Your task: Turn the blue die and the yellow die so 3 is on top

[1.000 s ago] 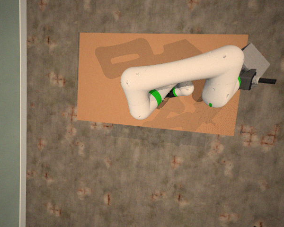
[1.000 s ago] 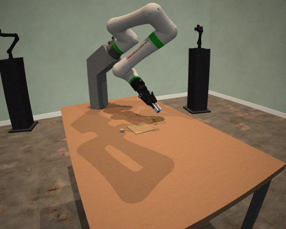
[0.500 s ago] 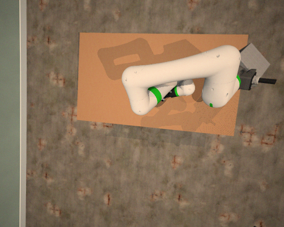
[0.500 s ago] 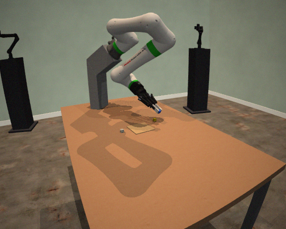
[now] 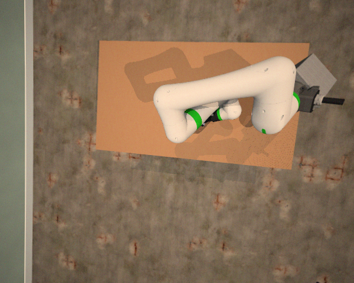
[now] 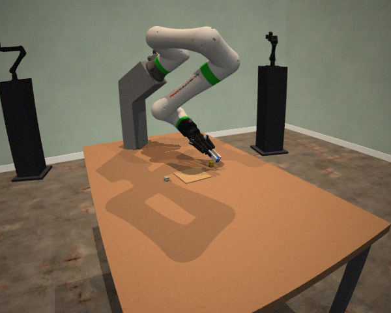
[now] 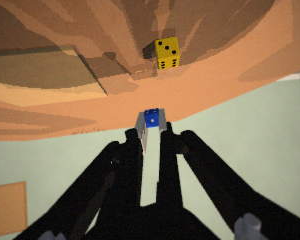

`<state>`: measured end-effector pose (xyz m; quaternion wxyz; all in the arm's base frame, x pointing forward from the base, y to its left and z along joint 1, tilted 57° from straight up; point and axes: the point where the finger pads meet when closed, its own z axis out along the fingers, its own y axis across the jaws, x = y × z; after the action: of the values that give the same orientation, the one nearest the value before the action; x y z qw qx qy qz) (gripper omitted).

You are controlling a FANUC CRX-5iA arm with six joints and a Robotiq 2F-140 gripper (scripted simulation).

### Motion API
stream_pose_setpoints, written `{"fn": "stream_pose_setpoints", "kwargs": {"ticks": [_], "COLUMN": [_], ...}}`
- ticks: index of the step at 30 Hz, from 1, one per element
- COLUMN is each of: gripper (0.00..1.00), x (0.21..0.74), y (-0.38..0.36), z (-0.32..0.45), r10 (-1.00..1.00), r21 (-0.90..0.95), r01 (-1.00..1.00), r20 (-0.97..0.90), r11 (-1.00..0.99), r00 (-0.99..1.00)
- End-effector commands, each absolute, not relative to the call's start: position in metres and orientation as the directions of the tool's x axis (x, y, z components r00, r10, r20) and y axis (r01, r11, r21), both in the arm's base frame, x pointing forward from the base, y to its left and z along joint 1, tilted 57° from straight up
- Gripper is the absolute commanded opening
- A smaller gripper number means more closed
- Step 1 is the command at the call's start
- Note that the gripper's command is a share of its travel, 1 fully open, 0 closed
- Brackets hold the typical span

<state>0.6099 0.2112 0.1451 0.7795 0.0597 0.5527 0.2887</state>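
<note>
My gripper is shut on the small blue die and holds it tilted a little above the table, just beyond the mat's far right corner. The yellow die lies on the bare table right beside the held die, off the mat. The thin tan mat lies flat on the table. The white die lies on the table left of the mat. In the overhead view the arm hides the dice, the mat and part of the gripper.
The arm's grey pedestal stands at the table's far end. The wooden table stretches towards the camera. Two black camera stands stand on the floor behind it.
</note>
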Motion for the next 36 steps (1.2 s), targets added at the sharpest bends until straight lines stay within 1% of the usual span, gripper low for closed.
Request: {"fn": "stream_pose_setpoints", "kwargs": {"ticks": [1,8,36], "gripper": [0.09,0.09,0.09], "x": [0.619,0.629,0.631], "y": [0.219,0.228,0.23], "z": [0.137,0.128,0.127], "r10": [0.516,0.516,0.516], "r21": [0.412,0.412,0.412], "r01": [-0.384,-0.384,-0.384], "r20": [-0.827,-0.827,-0.827], "r11": [0.826,0.826,0.826], "r00": [0.223,0.223,0.223]}}
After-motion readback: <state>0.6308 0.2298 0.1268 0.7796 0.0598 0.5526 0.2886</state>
